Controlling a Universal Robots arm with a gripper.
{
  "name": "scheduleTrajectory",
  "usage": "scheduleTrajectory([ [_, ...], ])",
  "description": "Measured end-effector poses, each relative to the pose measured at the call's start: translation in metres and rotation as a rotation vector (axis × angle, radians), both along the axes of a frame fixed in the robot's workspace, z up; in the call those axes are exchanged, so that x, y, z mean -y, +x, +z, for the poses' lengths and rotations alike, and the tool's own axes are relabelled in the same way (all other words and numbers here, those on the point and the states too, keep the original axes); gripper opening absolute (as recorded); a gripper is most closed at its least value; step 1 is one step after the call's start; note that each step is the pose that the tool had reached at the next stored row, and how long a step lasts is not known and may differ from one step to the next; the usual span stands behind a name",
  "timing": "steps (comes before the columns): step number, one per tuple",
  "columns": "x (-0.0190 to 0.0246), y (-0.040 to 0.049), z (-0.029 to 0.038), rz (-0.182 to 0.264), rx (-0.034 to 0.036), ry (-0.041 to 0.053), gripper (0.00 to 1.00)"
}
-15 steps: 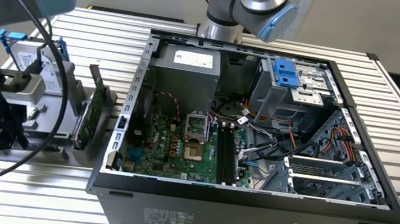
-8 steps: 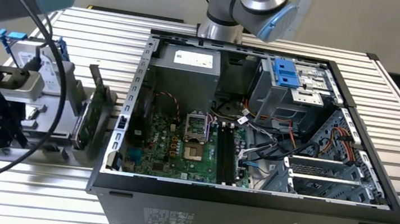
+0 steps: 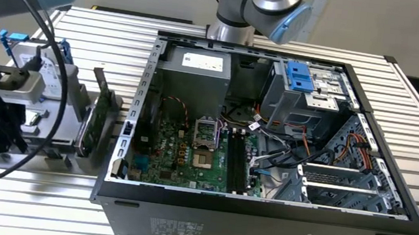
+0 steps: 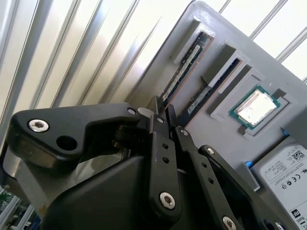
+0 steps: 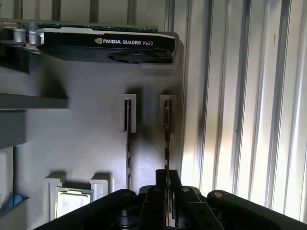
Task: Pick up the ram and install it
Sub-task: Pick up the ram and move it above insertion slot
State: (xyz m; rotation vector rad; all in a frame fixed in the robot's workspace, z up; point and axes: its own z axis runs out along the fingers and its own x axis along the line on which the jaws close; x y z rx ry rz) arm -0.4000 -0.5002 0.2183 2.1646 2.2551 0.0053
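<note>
Step in hand: the pick-up, at the grasp. In the first wrist view my gripper (image 5: 168, 176) is down over the ram (image 5: 166, 122). The ram stands on edge in the slot nearest the border of the grey holder tray (image 5: 81, 143). The fingers look clenched on the ram: the gap between them is no wider than the stick, and its edge runs straight into that gap. I judge it not yet lifted, since its far end sits in the slot bracket.

A second stick (image 5: 128, 120) stands parallel, just beside the fingers. A processor chip (image 5: 72, 200) lies beyond it. Install not started: the computer case (image 3: 262, 209) and its memory slots (image 3: 235, 159) are well apart from the fingers.

The next move calls for a straight pull along the slot, no twist, clear of the second stick.
</note>
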Motion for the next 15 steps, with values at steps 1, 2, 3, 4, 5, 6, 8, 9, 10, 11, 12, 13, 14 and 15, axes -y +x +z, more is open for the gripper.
scheduleTrajectory([
  [1,0.0000,0.0000,0.0007,0.000,0.0001,0.0000,0.00],
  [2,0.0000,0.0000,0.0015,0.000,0.0000,0.0001,0.00],
  [3,0.0000,0.0000,0.0022,0.000,0.0001,0.0001,0.00],
  [4,0.0000,0.0000,0.0029,0.000,0.0001,0.0001,0.00],
  [5,0.0000,0.0000,0.0036,0.000,0.0001,0.0001,0.00],
  [6,0.0000,0.0000,0.0043,0.000,0.0000,0.0001,0.00],
  [8,0.0000,0.0000,0.0056,0.000,0.0001,0.0001,0.00],
  [9,0.0000,0.0000,0.0063,0.000,0.0001,0.0001,0.00],
  [10,0.0000,0.0000,0.0070,0.000,0.0001,0.0001,0.00],
  [11,0.0000,0.0000,0.0076,0.000,0.0000,0.0001,0.00],
  [12,0.0000,0.0000,0.0083,0.000,0.0001,0.0001,0.00],
  [13,0.0000,0.0000,0.0089,0.000,0.0001,0.0001,0.00],
  [14,0.0000,0.0000,0.0095,0.000,0.0000,0.0001,0.00],
  [15,0.0000,0.0000,0.0101,0.000,0.0001,0.0001,0.00],
])
